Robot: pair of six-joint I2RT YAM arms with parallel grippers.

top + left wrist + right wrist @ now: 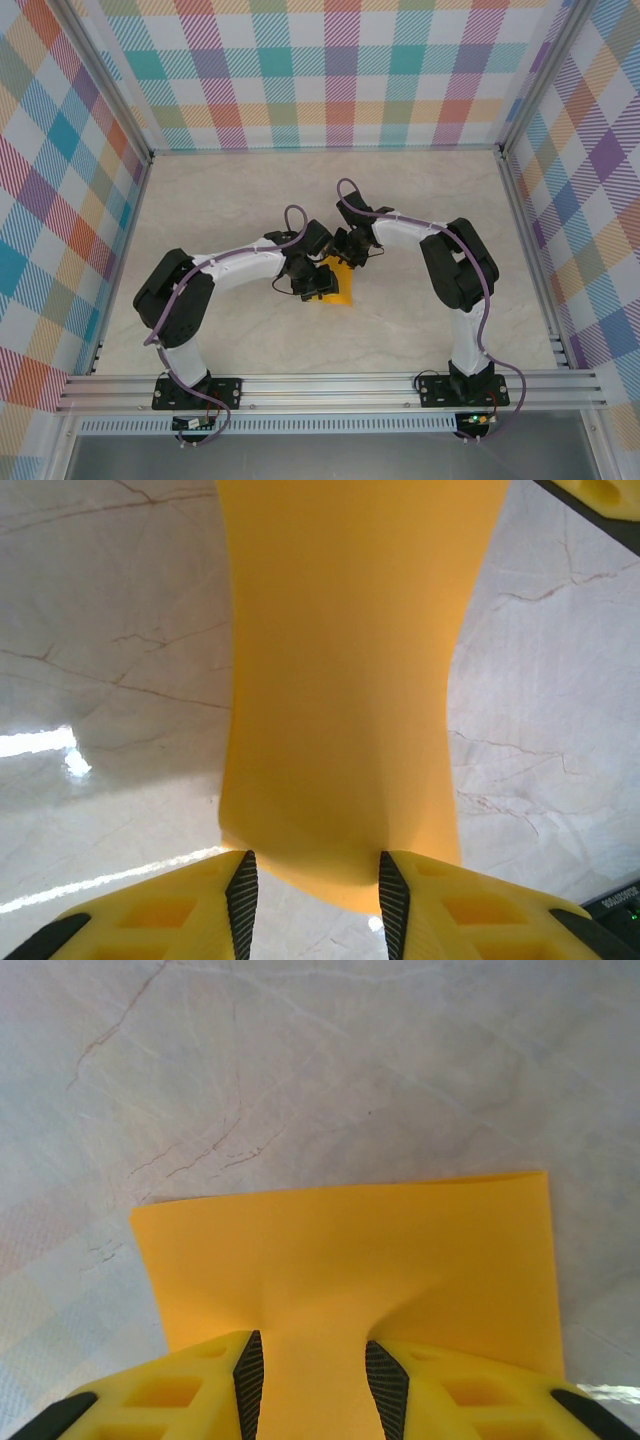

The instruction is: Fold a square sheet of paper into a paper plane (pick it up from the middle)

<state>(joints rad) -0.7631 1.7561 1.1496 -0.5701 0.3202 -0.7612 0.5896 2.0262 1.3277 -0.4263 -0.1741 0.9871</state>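
Left end effector (315, 880) and right end effector (306, 1365), elbows splayed outward, only the right seemingly pinching paper (350, 1250).

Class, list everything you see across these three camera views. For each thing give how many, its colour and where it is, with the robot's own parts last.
sheet of paper: one, orange-yellow, mid-table, between the two grippers
table: one, pale marbled, under the arms
walls: three, multicoloured check, left, back and right of the table
frame rail: one, silver, near edge, carrying both arm bases
left arm: one, white and black, bent in towards the centre
right arm: one, white and black, bent in towards the centre
cables: purple, along each arm
left gripper: one, yellow with black pads, part open above the edge of the sheet of paper
right gripper: one, yellow with black pads, closed on the sheet of paper
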